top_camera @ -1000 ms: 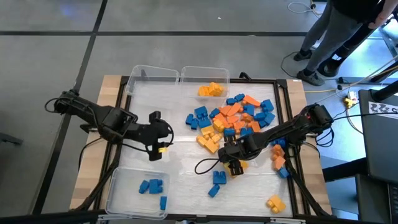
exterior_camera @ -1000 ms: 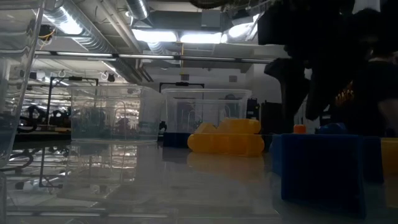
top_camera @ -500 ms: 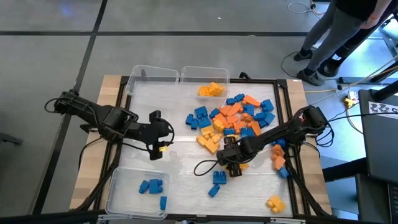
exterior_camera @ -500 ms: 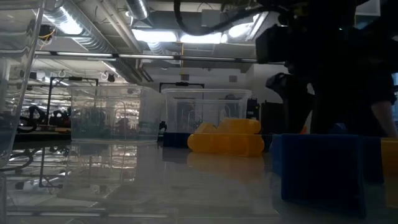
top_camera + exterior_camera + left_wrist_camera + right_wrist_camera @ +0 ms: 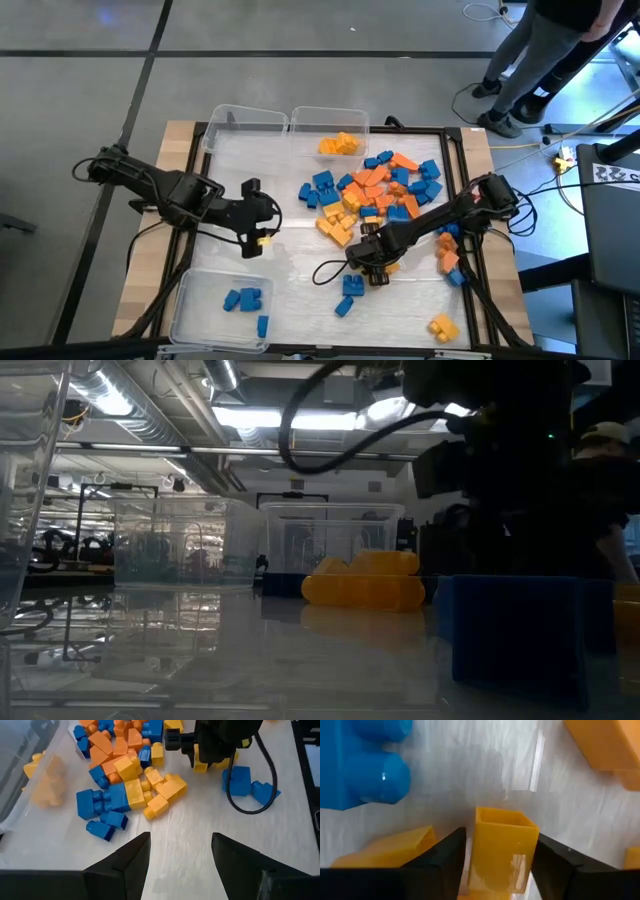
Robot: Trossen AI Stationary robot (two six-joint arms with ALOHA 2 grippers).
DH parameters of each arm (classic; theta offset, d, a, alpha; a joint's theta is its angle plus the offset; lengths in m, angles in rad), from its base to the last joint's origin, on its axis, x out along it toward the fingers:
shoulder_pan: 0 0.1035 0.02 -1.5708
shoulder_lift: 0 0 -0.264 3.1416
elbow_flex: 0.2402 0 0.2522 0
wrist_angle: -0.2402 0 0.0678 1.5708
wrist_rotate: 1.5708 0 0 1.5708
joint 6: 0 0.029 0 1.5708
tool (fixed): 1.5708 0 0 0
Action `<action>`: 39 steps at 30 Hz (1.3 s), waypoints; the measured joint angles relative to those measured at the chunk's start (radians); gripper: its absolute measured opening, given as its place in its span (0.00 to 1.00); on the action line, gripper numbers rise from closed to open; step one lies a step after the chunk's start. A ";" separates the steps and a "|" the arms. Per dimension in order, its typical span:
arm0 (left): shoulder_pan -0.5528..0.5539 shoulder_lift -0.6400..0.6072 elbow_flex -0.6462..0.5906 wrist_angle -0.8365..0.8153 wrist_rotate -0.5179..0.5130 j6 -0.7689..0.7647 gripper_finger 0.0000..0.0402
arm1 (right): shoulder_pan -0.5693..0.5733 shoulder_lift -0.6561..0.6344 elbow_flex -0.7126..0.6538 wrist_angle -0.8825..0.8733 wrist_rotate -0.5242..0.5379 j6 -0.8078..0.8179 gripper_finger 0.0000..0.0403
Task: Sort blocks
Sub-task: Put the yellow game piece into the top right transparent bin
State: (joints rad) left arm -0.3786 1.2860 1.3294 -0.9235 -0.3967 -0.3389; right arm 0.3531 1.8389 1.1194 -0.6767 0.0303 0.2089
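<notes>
Writing: none readable.
Blocks (image 5: 375,190): heaped on the table (image 5: 300,262).
Right gripper (image 5: 372,267): beside the heap — fingers astride a yellow block (image 5: 502,847).
Left gripper (image 5: 180,851): fingers apart, empty — well clear of the heap.

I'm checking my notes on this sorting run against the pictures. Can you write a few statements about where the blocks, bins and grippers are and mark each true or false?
1. The right gripper is down at the table with a yellow block between its fingers. True.
2. The bin nearest the camera on the left holds orange blocks. False: it holds blue blocks.
3. The left gripper is open and holds nothing. True.
4. The far bin with yellow blocks in it sits beside an empty far bin. True.
5. The mixed pile holds only blue and orange blocks. False: yellow ones lie in it too.
</notes>
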 joint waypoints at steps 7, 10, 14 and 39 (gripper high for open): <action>0.002 0.053 0.000 0.009 -0.003 0.085 0.50 | 0.001 -0.001 0.000 0.002 0.002 -0.038 0.33; 0.013 0.082 0.000 0.070 -0.005 0.105 0.50 | -0.007 -0.008 0.001 0.000 0.003 -0.057 0.33; 0.028 0.115 0.000 0.172 -0.006 0.176 0.50 | -0.029 -0.020 0.036 -0.029 0.008 -0.090 0.33; 0.045 0.157 -0.332 0.707 0.031 0.212 0.50 | -0.447 -0.037 0.582 -0.472 0.273 -0.796 0.33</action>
State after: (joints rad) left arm -0.3336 1.4425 0.9978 -0.2166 -0.3660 -0.1268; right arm -0.0937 1.8015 1.7012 -1.1488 0.3032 -0.5873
